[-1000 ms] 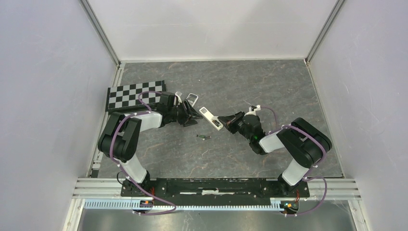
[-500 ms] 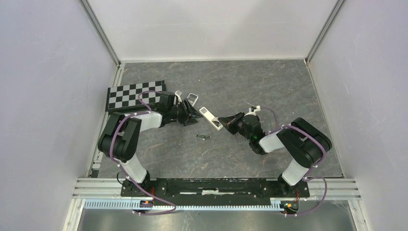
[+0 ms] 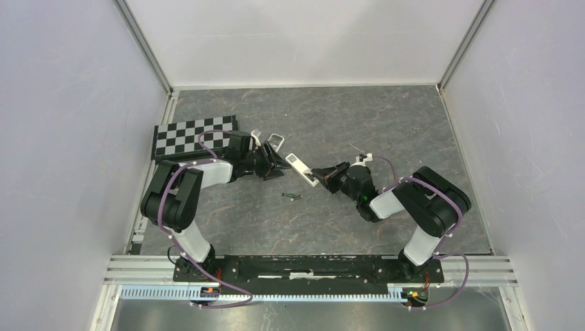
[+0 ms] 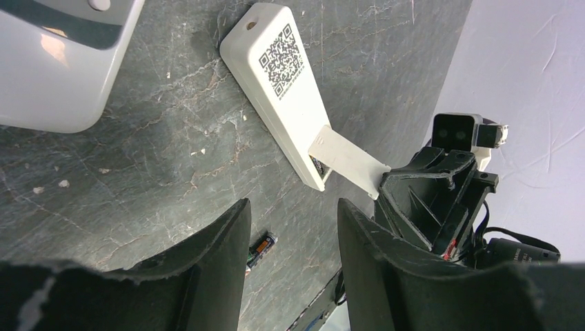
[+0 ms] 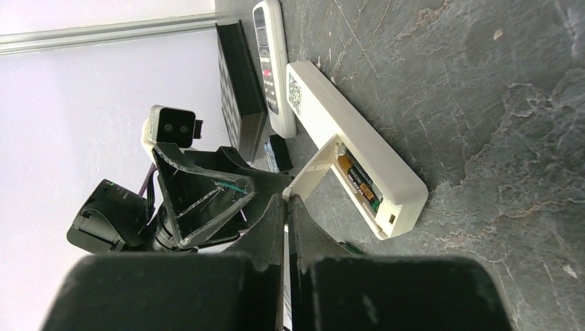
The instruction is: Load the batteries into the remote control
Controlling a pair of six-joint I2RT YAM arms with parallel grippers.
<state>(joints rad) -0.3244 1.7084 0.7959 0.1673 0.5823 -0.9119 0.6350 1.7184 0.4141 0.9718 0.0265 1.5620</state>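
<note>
Two grippers unchanged: left gripper (image 4: 291,207) spread, right gripper (image 5: 288,205) still pinching the battery cover (image 4: 348,162).

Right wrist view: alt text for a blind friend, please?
The shut black right gripper pinches the thin white battery cover, lifted from a slim white remote control on the grey stone table. Small dark batteries sit in its compartment.

One view looks down from above and behind over the whole desk (image 3: 386,124), while both wrist views sit low and close, facing each other across the white remote (image 4: 293,110).
</note>
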